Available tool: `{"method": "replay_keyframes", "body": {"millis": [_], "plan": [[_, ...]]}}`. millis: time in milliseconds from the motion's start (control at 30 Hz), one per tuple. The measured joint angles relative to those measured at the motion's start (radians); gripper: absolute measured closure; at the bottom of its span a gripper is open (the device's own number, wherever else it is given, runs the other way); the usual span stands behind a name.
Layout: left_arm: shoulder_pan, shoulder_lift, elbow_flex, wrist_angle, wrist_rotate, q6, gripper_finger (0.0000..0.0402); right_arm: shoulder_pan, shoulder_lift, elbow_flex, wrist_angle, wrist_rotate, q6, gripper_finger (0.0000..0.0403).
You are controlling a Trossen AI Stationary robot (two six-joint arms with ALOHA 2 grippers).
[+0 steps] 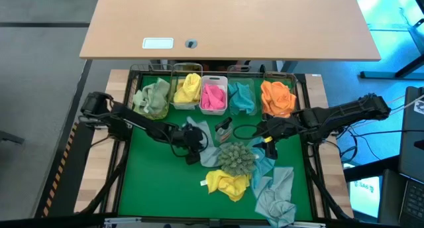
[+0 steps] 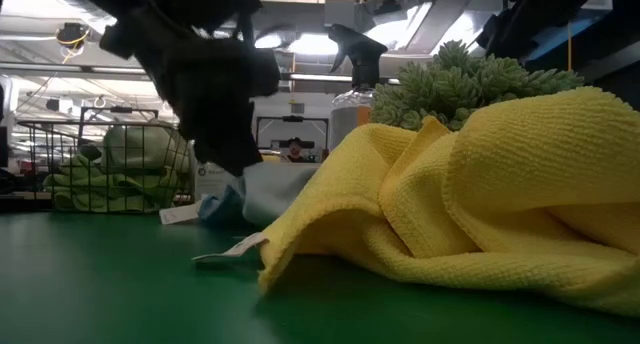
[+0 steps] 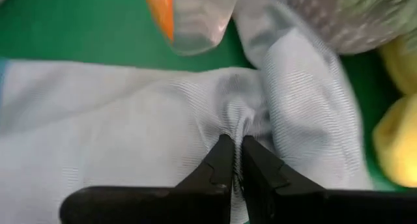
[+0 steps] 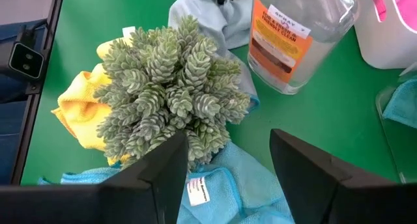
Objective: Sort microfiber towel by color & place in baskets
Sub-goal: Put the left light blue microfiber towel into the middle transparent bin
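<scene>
Green table mat (image 1: pixel 146 181), five baskets (image 1: pixel 213 95), loose towels (image 1: pixel 228 182), spray bottle (image 4: pixel 296 35)

Robotics lab or workshop: green-topped counter (image 1: pixel 132 188) in a metal frame, wooden desk (image 1: pixel 232 22) behind, bare ceiling with strip lights (image 2: pixel 320 44), monitor (image 2: pixel 292 134) and cables beyond.

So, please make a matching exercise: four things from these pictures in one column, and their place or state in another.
1. left pincer
2. right pincer
3. pink towel
4. spray bottle

a. in the white bin
b. open, above the spiky ball
c. standing on the mat
d. shut on the pale blue towel

Pairs: 1-d, 2-b, 3-a, 4-c
</scene>
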Motion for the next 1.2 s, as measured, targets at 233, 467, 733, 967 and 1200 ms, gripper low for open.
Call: {"method": "replay_keyframes", "body": {"millis": [233, 467, 733, 967, 1200], "plan": [[0.000, -0.126, 0.002, -0.007, -0.004, 0.000, 0.0391, 0.000, 0.000, 0.000, 0.089, 0.000, -0.002, 0.0188], [0.000, -0.263, 0.003, -0.002, -0.005, 0.000, 0.0391, 0.000, 0.000, 0.000, 0.191, 0.000, -0.054, 0.0188], [0.001, -0.411, 0.003, 0.027, -0.021, 0.001, 0.0391, 0.000, 0.000, 0.000, 0.338, 0.000, -0.141, 0.0188], [0.001, -0.489, 0.005, 0.103, -0.064, 0.007, 0.0390, 0.000, 0.000, 0.000, 0.565, 0.015, -0.272, 0.0188], [0.001, -0.500, 0.005, 0.290, -0.063, 0.071, 0.0390, 0.000, 0.000, 0.000, 0.749, 0.089, -0.395, 0.0188]]}}
